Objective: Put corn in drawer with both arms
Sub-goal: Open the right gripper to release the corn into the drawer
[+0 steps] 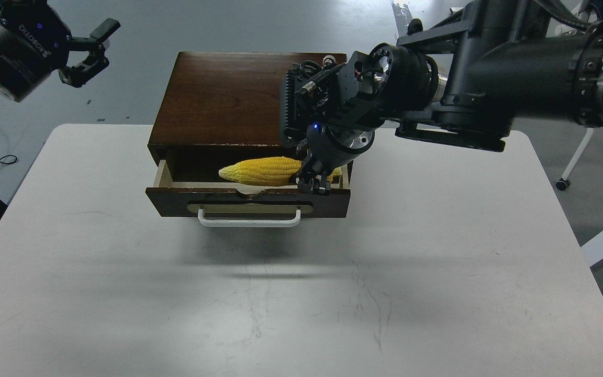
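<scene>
The yellow corn (pixel 262 170) is held lengthwise in the open drawer (pixel 176 200) of the dark brown wooden box (pixel 228 99), tapered tip to the left. My right gripper (pixel 314 180) points down into the drawer's right part and is closed around the corn's thick end; that end shows past the fingers on the right. The corn hangs above the drawer floor. My left gripper (pixel 97 47) is open and empty, raised at the far left, well away from the box.
The box stands at the back middle of a white table (pixel 301 293). The drawer's white bar handle (pixel 249 220) faces me. My right arm (pixel 490 78) reaches in over the box's right side. A chair base (pixel 568 173) stands off the table at right.
</scene>
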